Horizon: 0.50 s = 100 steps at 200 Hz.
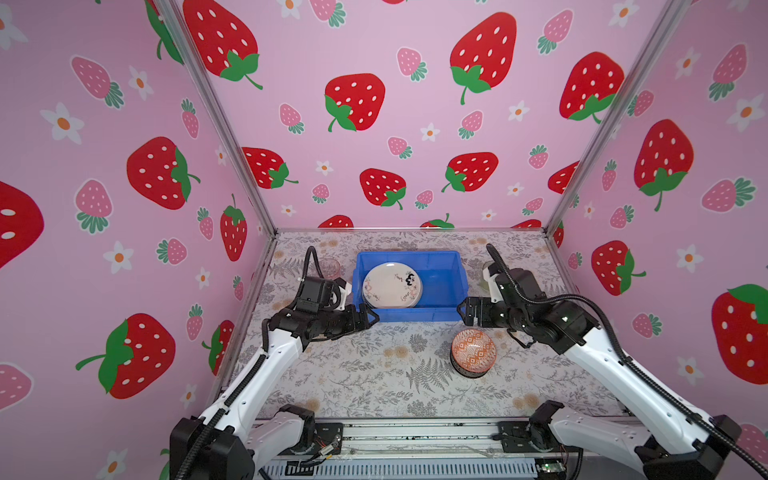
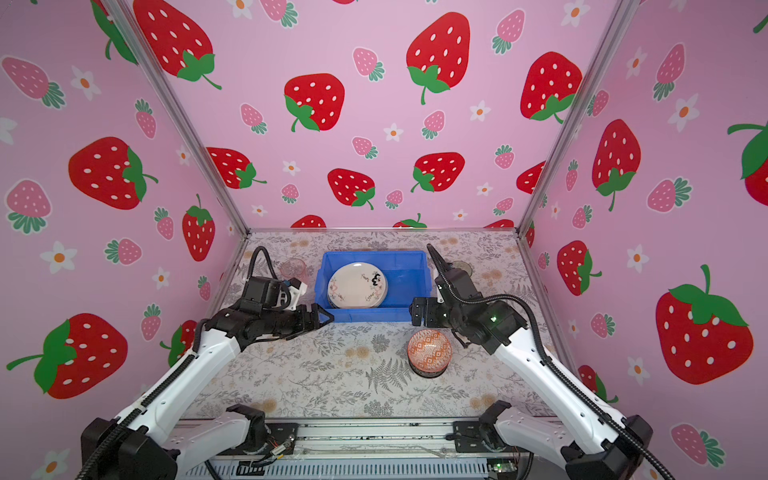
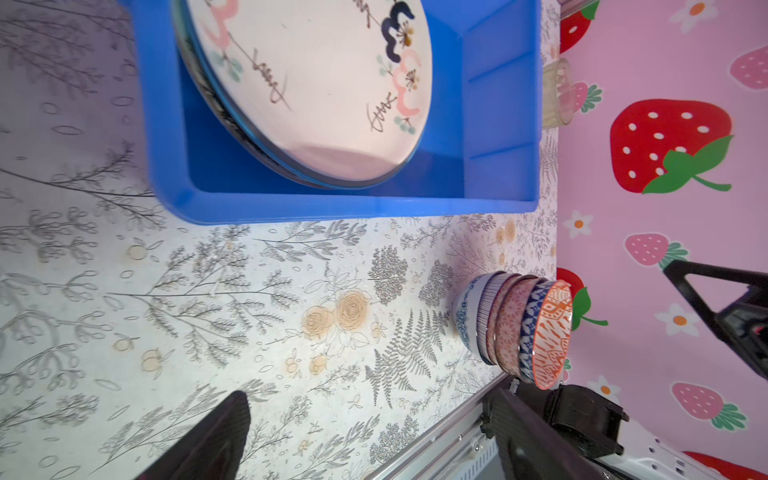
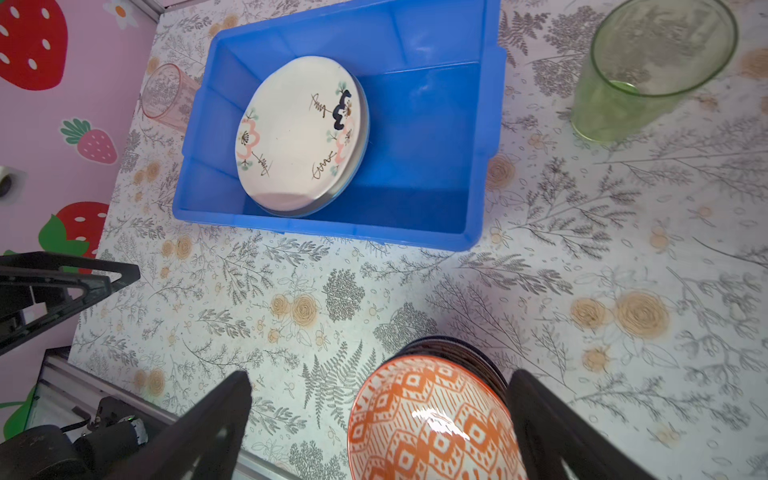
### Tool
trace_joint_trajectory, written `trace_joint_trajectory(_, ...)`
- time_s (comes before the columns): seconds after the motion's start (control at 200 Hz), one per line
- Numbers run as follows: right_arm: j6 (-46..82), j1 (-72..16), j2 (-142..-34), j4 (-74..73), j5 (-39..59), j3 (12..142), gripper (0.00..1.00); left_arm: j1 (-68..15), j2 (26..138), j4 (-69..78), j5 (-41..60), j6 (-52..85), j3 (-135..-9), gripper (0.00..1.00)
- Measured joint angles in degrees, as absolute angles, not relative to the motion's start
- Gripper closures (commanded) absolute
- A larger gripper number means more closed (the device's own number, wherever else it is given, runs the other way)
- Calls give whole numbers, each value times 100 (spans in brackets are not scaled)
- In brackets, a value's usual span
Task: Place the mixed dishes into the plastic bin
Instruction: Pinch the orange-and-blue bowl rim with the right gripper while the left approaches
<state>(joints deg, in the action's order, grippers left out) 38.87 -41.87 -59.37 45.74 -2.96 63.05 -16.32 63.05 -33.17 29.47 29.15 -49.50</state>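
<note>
Closest under the right wrist camera is the stack of small glazed patterned bowls (image 4: pixel 432 419), nested, an orange diamond-print one on top; the right gripper (image 1: pixel 462 309) is spread wide and empty, its black fingers clear of the bowls. In both top views the stack stands right of centre, just below that gripper and the bin's near right corner. The left gripper (image 1: pixel 370 318) is also spread and holds nothing, hovering at the bin's near left corner. The bright blue rectangular plastic bin (image 1: pixel 415 254), smooth-walled with a flared rim, sits mid-frame and holds the plates: a round cream floral plate (image 1: pixel 392 284), glossy, lies on top in its left half, with further rims showing beneath. I judge the task partly done: plates in, while the bowls, the translucent pink glass cup (image 1: pixel 330 266) left of the bin and the translucent green glass cup (image 4: pixel 648 70) on its other side are not yet in, all standing on the leaf-printed table covering (image 1: pixel 353 374)
</note>
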Motion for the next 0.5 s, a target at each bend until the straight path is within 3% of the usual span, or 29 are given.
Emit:
trace_joint_trajectory(0.155, 4141, -4187, -5612, 5166, -454, 5981, 0, -2167, 6482, -3111, 2840, 3140, -5258, 6)
trace_joint_trajectory(0.5, 4580, -4189, -4877, 5642, -556, 5339, 17, -2836, 7111, -2978, 2589, 3155, -5695, 6)
